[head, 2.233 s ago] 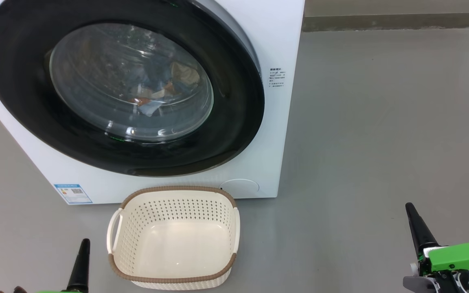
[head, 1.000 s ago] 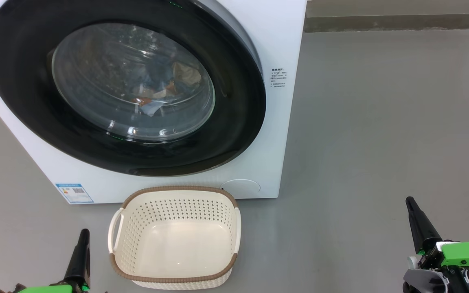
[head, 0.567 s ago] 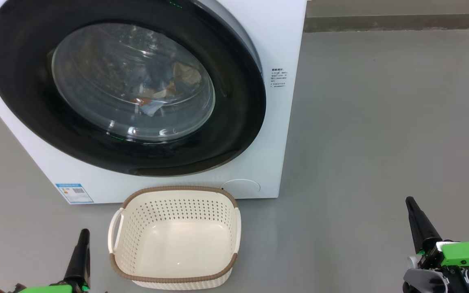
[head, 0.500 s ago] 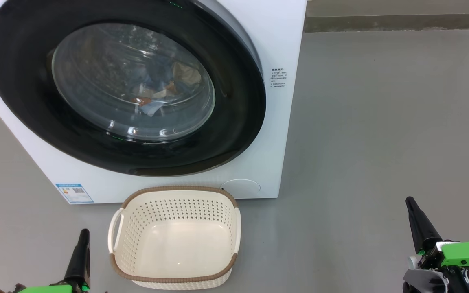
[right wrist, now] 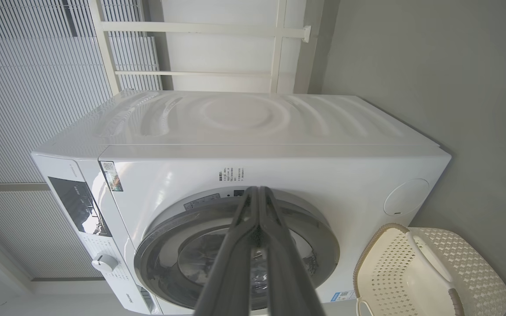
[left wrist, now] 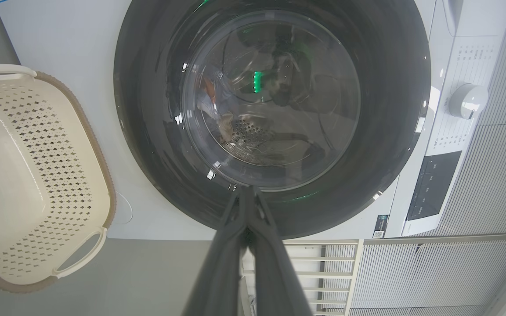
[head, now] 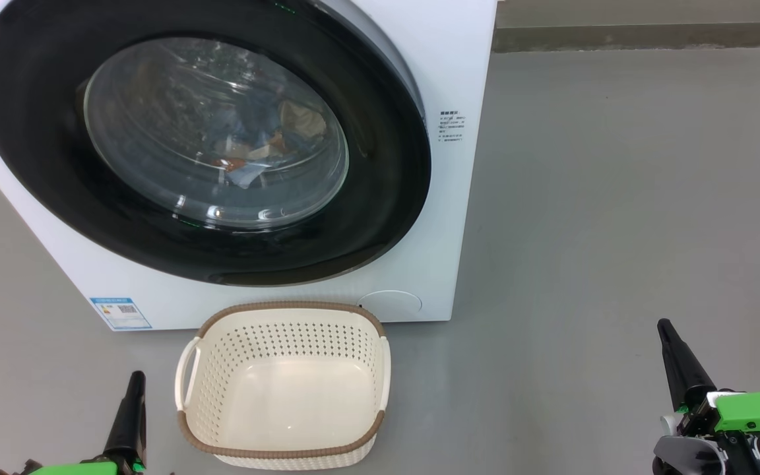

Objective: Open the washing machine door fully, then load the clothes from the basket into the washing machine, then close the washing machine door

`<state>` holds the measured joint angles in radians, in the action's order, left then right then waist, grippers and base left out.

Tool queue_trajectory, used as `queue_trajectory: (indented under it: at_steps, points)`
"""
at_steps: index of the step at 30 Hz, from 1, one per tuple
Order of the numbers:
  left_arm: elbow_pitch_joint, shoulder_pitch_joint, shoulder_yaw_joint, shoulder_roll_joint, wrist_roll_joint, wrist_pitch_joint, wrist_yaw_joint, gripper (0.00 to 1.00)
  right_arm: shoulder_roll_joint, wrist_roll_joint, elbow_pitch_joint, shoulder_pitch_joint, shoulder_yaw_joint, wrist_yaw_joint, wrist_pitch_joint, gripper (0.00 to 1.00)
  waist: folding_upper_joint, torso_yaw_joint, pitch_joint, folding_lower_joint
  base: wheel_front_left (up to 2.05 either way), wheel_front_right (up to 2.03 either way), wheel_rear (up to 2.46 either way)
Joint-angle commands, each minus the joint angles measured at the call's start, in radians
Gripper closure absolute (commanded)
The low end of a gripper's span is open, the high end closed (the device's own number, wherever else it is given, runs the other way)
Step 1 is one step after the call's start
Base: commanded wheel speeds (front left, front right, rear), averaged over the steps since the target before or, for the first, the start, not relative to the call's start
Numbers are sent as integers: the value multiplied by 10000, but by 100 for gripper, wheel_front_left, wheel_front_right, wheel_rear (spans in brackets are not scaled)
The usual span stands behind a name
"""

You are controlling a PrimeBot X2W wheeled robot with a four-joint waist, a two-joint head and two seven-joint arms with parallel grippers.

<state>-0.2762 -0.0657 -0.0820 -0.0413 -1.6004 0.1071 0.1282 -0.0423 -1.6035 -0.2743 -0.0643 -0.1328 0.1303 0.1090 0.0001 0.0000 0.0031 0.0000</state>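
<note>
Left pincer closed, right pincer closed, tilted

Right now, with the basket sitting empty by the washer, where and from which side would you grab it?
Take the basket by its left side handle: a thin loop standing off the perforated wall, with a gap a finger can pass. Come from the robot's left, where the shut left gripper sits beside it; the jaws must open first.
</note>
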Motion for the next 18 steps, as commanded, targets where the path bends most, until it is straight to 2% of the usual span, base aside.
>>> queue_trajectory:
  at_steps: [1,18]
  points:
    - [313,-423,-326,-89,-76,67,25,100,-80,-47,295,-437,185,4,46,100,-1,0,0,0,0,0,0]
    - [313,-423,-323,-89,-77,65,25,100,-79,-48,295,-437,186,4,45,100,-1,0,0,0,0,0,0]
